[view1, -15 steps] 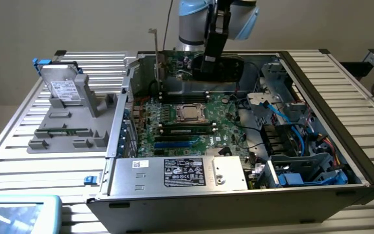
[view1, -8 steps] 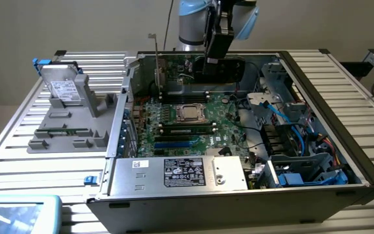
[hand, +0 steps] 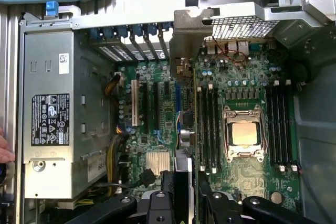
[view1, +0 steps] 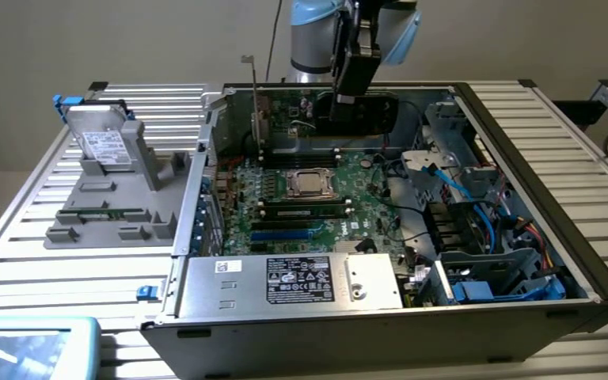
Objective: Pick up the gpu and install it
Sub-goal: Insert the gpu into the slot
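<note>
Jaws clamp gpu (hand: 182, 163) edge-on between them, over motherboard (hand: 247, 93) slots.

Case (view1: 537, 198) open above, blue cables (view1: 454, 190) crowding drive cage (view1: 494, 265)

UR arm (view1: 306, 73), seen in the exterior view: lt-blue plastic caps (view1: 320, 16) over silver-grey metal joints, well above the fingers. Nearer the fingers sits a blk boxy wrist block (view1: 355, 59), glossy w/ squared edges. A thin dark cable (view1: 275, 36) runs alongside the arm, up away from the fingers. The fingers (hand: 167, 190) themselves are matte blk, narrow & straight. Flanking them on both sides are blk link bars (hand: 102, 211) w/ rounded ends, pinned by round grey screws (hand: 122, 200). More screws sit btwn bars & fingers, in 2 rows.
</note>
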Controlling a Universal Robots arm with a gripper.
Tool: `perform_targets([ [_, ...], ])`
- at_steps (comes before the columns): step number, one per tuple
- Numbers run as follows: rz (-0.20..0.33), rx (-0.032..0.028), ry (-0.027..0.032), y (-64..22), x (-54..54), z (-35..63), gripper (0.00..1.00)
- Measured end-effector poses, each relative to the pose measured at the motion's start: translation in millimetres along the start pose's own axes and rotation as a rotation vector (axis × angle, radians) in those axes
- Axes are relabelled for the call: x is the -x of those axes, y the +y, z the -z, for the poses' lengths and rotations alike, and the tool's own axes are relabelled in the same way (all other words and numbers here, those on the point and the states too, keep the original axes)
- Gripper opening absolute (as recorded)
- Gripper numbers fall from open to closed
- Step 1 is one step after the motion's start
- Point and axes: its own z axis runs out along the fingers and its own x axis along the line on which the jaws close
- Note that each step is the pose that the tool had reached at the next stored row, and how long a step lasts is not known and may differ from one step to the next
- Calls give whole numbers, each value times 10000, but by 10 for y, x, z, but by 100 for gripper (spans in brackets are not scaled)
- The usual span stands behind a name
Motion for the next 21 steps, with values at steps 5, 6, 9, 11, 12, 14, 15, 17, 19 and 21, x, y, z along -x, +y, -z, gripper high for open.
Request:
perform_targets([
  [5,-1,0,12,4,32,-41,28],
  [6,-2,0,13,5,47,-48,28],
  [9,-2,-2,16,8,76,-59,28],
  [11,0,-2,14,7,78,-64,28],
  [12,-1,-2,17,7,78,-66,28],
  [14,-2,-1,18,7,79,-70,28],
  [15,-2,-1,19,7,79,-70,28],
  [17,-2,-1,16,8,79,-74,28],
  [19,-3,-2,14,11,87,-82,28],
  [21,-1,-2,15,12,105,-88,28],
])
